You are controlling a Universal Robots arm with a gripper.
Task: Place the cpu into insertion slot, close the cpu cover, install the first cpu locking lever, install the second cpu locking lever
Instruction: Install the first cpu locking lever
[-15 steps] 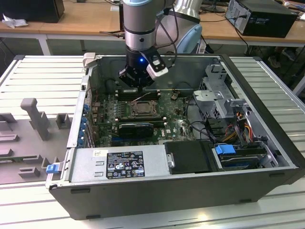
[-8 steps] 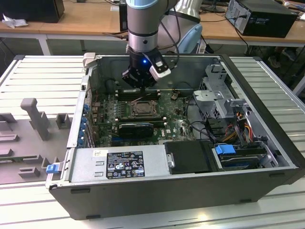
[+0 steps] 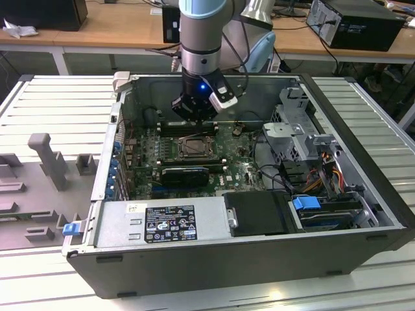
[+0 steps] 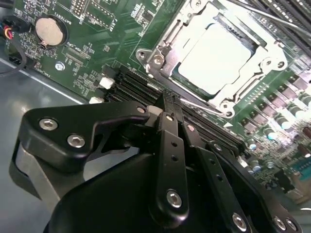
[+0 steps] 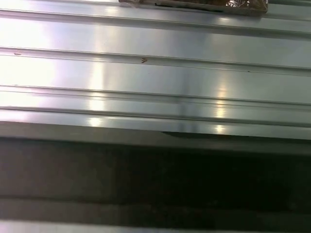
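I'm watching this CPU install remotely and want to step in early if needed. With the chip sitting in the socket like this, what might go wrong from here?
1. The gripper hangs close over the memory slots beside the insertion slot; a low pass might knock them.
2. A thin lever wire runs along the socket's edge near the fingertips; a slightly off approach may slip past it.
3. The cpu has a bare, shiny top; a stray touch could shift it.

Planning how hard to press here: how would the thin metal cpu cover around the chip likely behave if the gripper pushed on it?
The cpu cover looks like thin sheet metal framing the cpu, so it probably flexes slightly and weighs little. Its shiny surface may let the fingers slide off.
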